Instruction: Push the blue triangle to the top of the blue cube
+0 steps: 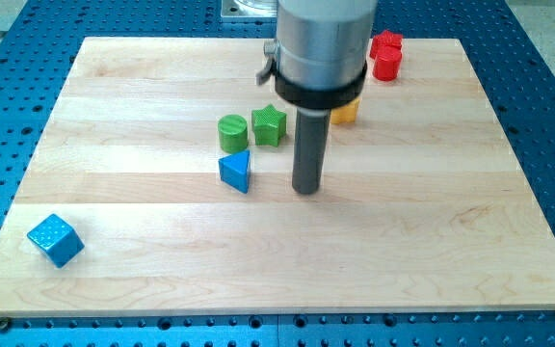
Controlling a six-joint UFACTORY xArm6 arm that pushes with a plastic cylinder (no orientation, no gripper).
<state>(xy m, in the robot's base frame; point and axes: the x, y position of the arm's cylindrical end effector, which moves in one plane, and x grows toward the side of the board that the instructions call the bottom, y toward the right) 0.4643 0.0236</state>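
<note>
Camera view: no fingers on this rig, just a rod; my tip (306,190) holds nothing and sits right of the blue triangle (236,171), apart from it. Blue cube (55,240) well away at bottom left. Risk: triangle sits just below the green cylinder (232,133) and green star (269,125); an off-centre push could spin it or knock those. The arm hides most of the yellow block (345,112); red blocks (386,55) shape unclear.

A robotics lab bench: a wooden board (114,116) sits on a blue perforated mounting table (547,125).
</note>
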